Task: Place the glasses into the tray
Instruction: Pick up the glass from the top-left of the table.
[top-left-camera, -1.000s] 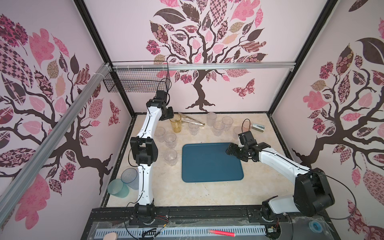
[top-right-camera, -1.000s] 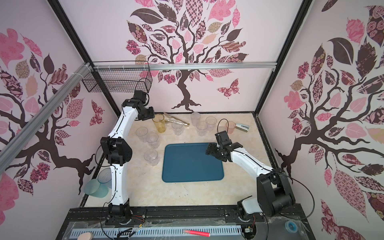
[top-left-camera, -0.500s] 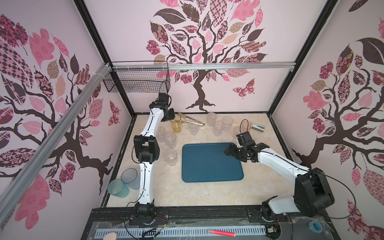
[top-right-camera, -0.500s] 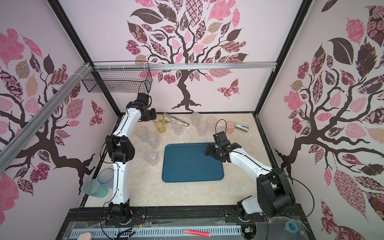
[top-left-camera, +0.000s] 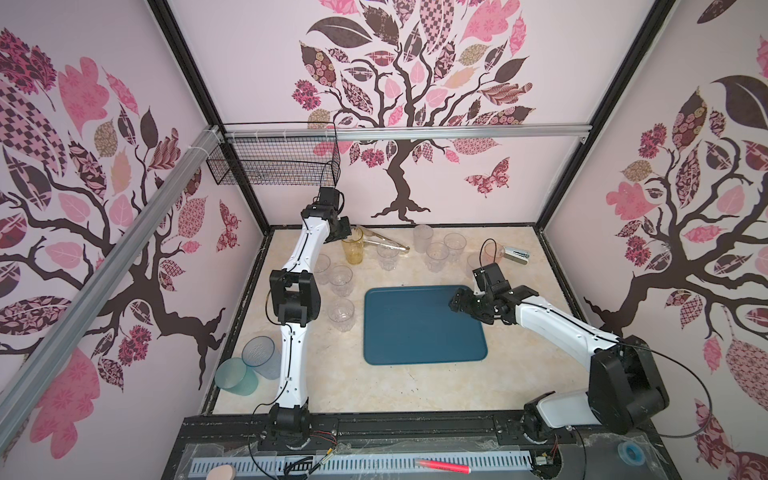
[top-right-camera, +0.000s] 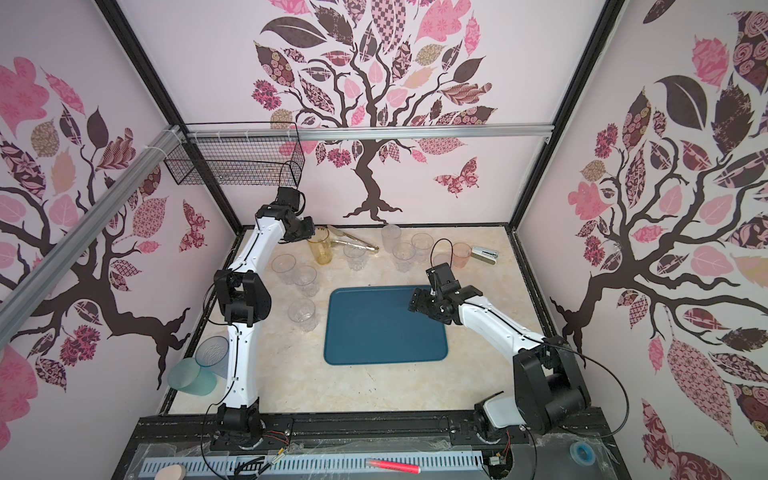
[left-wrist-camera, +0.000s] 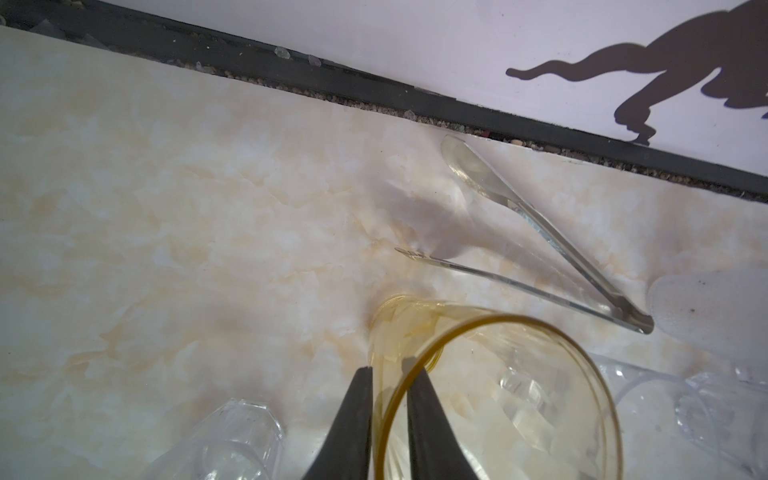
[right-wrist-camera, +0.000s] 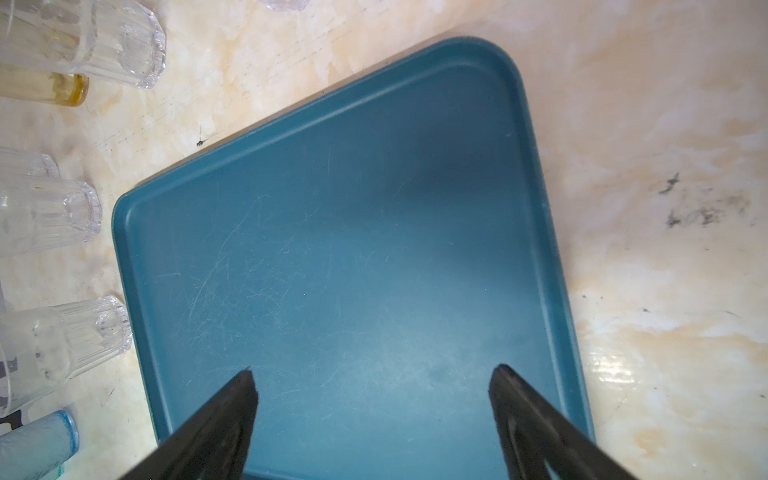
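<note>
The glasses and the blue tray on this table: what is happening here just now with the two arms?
The left tool pinches the rim of the tall amber transparent glass, which stands at the back of the marble-look table. The right tool hangs open and empty over the flat dark teal plastic tray. No glass is in the tray yet; the small clear tumblers stand on the table beside it.

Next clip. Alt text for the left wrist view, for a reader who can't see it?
The left end effector pinches the rim of the amber glass, one finger inside and one outside. Steel tongs lie open on the table beyond it, and clear glasses stand close on both sides.
</note>
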